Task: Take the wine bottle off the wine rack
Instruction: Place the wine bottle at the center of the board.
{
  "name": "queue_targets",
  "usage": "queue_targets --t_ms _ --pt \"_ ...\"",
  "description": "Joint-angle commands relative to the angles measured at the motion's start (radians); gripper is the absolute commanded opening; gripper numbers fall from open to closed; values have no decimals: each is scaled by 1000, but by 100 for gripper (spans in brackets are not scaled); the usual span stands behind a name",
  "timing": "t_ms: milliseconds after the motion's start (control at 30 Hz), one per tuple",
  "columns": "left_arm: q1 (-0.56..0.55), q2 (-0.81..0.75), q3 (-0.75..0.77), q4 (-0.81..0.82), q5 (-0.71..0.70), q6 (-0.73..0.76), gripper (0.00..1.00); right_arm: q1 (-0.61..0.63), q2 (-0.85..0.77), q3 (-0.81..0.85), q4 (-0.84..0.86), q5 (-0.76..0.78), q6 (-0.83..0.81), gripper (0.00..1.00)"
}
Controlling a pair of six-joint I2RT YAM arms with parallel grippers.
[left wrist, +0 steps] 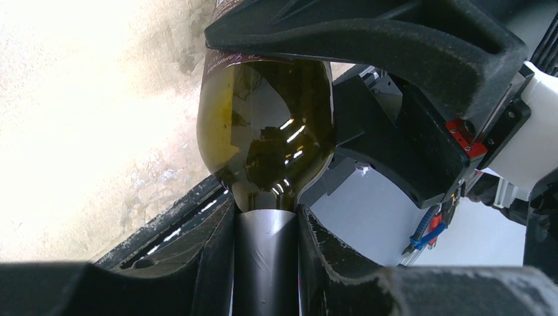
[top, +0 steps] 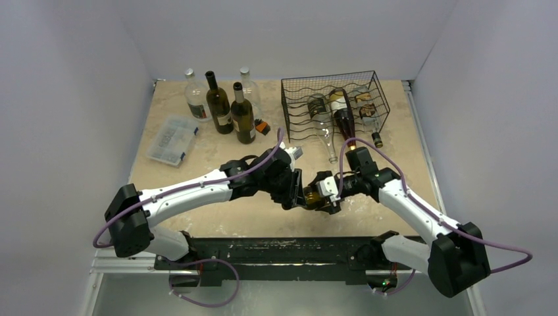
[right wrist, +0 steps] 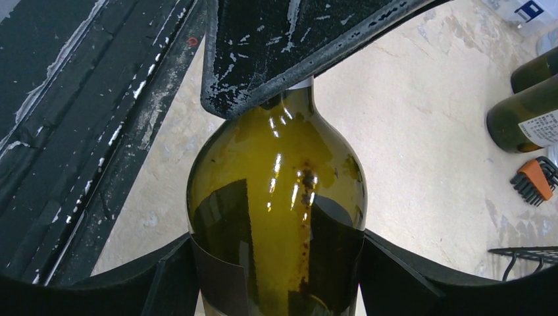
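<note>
Top external view: an olive-green wine bottle point(top: 313, 195) is held between the two arms near the front edge of the table point(top: 210, 141), well apart from the black wire wine rack point(top: 293, 108) at the far right. Three more bottles point(top: 342, 112) are laid in the rack, necks pointing out of its front. From the left wrist, the left gripper point(left wrist: 266, 227) is seen clamped tight on the foil-covered neck. From the right wrist, the right gripper point(right wrist: 276, 263) is seen set around the bottle's labelled body, jaws on either side, gripping it. Four standing bottles point(top: 230, 105) and a clear compartment box point(top: 172, 139) are placed at the far left.
</note>
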State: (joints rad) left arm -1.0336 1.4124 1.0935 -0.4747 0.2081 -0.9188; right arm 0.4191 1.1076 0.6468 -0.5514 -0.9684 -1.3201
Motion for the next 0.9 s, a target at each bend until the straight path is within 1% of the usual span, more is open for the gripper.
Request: queue_targets --t_ms 0,133,233,300,367,500,700,867 --pt "18 -41 -12 178 64 -49 15 9 10 47 -8 -19 14 56" --pt "47 -57 -52 217 112 -67 23 5 15 62 -18 -26 26 43" --pt "62 -69 -85 245 141 -70 36 -1 16 67 -19 -34 33 38" --pt "64 -79 -107 273 154 -68 47 -8 16 69 -22 -39 36 37" --pt "65 -93 -129 297 157 -64 55 -16 15 73 -26 -47 39 35" --pt "71 -113 -165 332 154 -56 66 -34 14 79 -33 -61 42 33" --pt "72 -178 -231 415 127 6 80 -65 4 87 -52 -88 42 33" --pt "70 -280 -323 564 61 92 85 -89 -3 94 -64 -110 48 33"
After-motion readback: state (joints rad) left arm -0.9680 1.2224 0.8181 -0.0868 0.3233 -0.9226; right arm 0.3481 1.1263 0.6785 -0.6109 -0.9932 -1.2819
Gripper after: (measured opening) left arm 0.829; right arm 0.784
